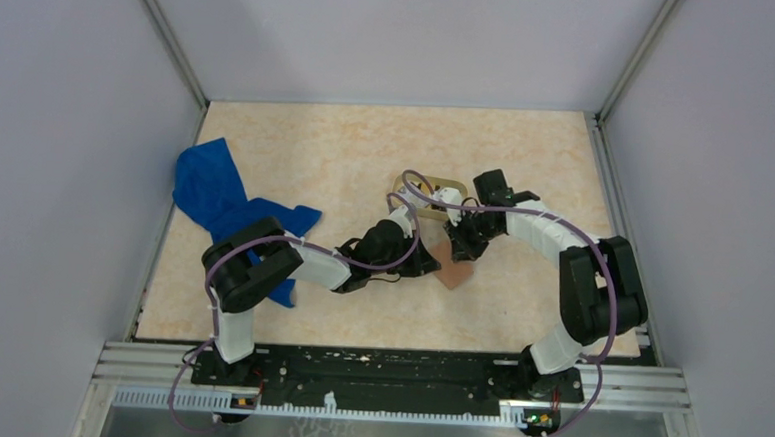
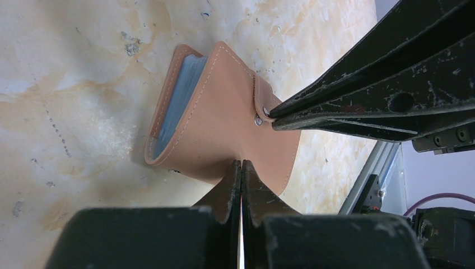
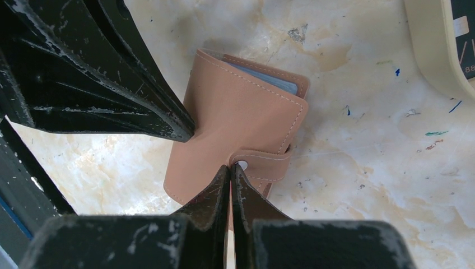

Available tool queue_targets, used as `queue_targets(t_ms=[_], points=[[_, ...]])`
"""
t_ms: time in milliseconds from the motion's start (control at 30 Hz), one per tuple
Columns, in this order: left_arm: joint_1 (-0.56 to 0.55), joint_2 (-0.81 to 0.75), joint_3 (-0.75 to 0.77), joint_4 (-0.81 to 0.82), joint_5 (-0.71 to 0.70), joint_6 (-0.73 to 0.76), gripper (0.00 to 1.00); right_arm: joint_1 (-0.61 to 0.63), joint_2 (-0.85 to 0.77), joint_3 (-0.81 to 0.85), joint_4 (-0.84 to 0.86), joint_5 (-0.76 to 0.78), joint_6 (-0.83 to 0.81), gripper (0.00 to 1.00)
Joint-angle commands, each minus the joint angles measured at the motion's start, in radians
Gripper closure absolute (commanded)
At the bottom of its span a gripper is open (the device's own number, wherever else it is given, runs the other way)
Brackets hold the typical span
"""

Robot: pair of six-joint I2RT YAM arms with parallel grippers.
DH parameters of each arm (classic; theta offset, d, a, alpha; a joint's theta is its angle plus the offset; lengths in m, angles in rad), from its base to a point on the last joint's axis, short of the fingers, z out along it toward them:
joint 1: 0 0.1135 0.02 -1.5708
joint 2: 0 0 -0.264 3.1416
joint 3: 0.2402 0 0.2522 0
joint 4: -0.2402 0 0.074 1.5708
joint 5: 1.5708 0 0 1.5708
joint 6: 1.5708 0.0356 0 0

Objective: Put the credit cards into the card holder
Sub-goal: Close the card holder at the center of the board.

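Note:
The salmon-tan card holder [image 1: 456,273] lies folded on the table in front of the tan tray, its grey-blue inner sleeves [image 3: 269,78] showing at one edge. My left gripper [image 2: 241,163] is shut, its tips resting on the holder's cover [image 2: 218,112] with nothing between them. My right gripper [image 3: 231,167] is also shut, its tips set against the snap strap [image 3: 263,162]. In the top view the two grippers [image 1: 429,262] [image 1: 459,244] meet over the holder from the left and from behind. A black credit card [image 3: 462,33] peeks from inside the tray; the light card shows in the tray's left part.
The oval tan tray [image 1: 406,185] sits just behind the holder, its pale rim [image 3: 431,50] at the right wrist view's top right. A crumpled blue cloth [image 1: 214,194] lies at the left edge, partly under the left arm. Grey walls enclose the table on three sides.

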Motion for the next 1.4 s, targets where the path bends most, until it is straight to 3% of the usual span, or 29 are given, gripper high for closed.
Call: queue_targets(t_ms=[0, 933, 1367], points=[[0.003, 0.021, 0.002, 0.002, 0.009, 0.007, 1.00, 0.030, 0.005, 0.005, -0.039, -0.010, -0.008, 1.00], [0.003, 0.024, -0.001, 0.009, 0.012, 0.008, 1.00, 0.040, -0.056, 0.014, -0.024, -0.017, 0.012, 1.00], [0.003, 0.028, 0.004, 0.010, 0.016, 0.007, 1.00, 0.052, 0.009, 0.007, -0.012, 0.027, 0.030, 1.00]])
